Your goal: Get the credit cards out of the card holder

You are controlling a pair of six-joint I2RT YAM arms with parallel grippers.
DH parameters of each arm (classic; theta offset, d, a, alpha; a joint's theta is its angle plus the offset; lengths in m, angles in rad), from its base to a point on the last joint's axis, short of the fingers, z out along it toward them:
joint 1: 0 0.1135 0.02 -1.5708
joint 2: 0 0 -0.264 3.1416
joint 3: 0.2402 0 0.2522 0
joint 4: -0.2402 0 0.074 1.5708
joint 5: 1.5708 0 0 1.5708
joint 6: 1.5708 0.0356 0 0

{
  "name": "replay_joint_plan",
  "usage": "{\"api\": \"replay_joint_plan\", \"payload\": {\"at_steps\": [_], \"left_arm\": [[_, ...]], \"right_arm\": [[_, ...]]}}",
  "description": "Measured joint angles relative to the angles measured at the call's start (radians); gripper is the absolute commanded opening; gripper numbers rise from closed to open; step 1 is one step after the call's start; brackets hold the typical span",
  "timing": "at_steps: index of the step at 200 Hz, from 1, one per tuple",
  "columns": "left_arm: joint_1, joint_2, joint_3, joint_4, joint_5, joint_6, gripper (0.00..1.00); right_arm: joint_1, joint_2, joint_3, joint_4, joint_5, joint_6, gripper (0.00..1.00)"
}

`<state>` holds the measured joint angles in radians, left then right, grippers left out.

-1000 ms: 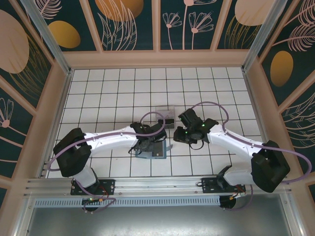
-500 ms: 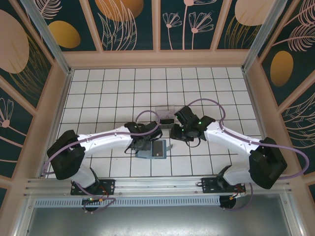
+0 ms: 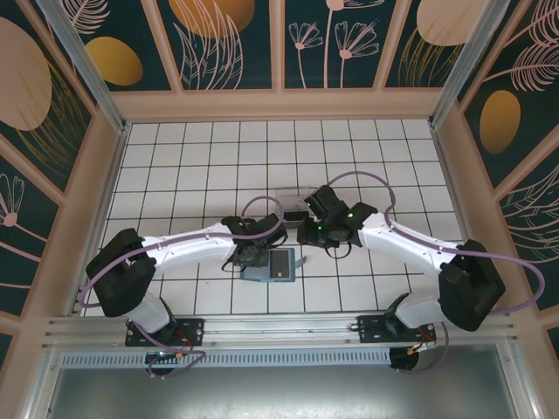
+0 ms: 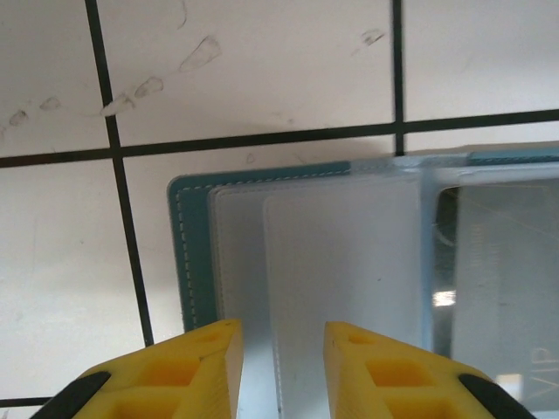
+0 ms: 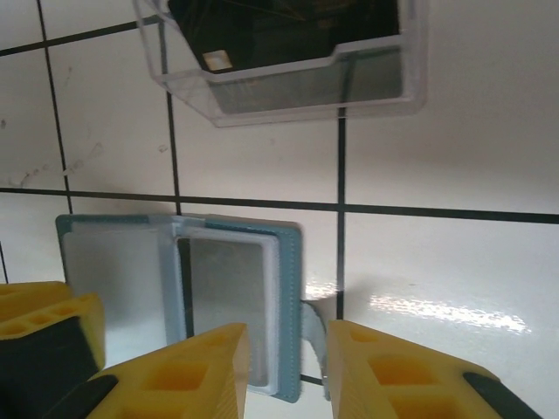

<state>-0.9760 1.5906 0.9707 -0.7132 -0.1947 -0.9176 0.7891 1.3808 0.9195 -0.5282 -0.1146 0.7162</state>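
Note:
The card holder (image 3: pixel 272 264) lies open on the tiles, teal outside and pale inside (image 4: pixel 262 253) (image 5: pixel 175 288). Behind the clear window of its right leaf sits a greyish card (image 5: pixel 225 305). A black credit card (image 5: pixel 279 26) with a gold chip lies in the clear tray. My left gripper (image 3: pixel 251 257) (image 4: pixel 281 362) hangs open just over the holder's left leaf, nothing between its fingers. My right gripper (image 3: pixel 313 237) (image 5: pixel 286 371) is open above the holder's right edge, straddling that edge and a small pale tab (image 5: pixel 314 325).
The clear plastic tray (image 3: pixel 293 205) (image 5: pixel 384 83) stands one tile beyond the holder, close to the right wrist. White tiled floor stretches on all sides, and wooden-framed walls (image 3: pixel 279 103) bound the workspace.
The left gripper has slid left off the middle of the holder, uncovering its right leaf. The right gripper has moved left and nearer to the holder's right edge.

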Motion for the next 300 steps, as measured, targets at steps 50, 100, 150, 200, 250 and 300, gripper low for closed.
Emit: {"api": "replay_joint_plan", "payload": {"at_steps": [50, 100, 150, 200, 250, 300], "left_arm": [[0.014, -0.023, -0.091, 0.048, 0.03, -0.001, 0.32], [0.034, -0.064, -0.184, 0.146, 0.092, -0.001, 0.31], [0.052, -0.133, -0.271, 0.254, 0.136, -0.011, 0.29], [0.061, -0.17, -0.323, 0.329, 0.165, -0.024, 0.27], [0.068, -0.205, -0.357, 0.358, 0.172, -0.038, 0.24], [0.069, -0.212, -0.364, 0.361, 0.187, -0.039, 0.23]], "right_arm": [[0.038, 0.069, 0.043, 0.017, -0.034, 0.0, 0.3], [0.074, 0.15, 0.087, 0.048, -0.068, 0.0, 0.3], [0.111, 0.227, 0.119, 0.096, -0.1, 0.002, 0.26], [0.142, 0.303, 0.121, 0.138, -0.137, 0.008, 0.18], [0.166, 0.385, 0.15, 0.166, -0.179, 0.007, 0.13], [0.184, 0.455, 0.203, 0.172, -0.181, 0.012, 0.12]]}}
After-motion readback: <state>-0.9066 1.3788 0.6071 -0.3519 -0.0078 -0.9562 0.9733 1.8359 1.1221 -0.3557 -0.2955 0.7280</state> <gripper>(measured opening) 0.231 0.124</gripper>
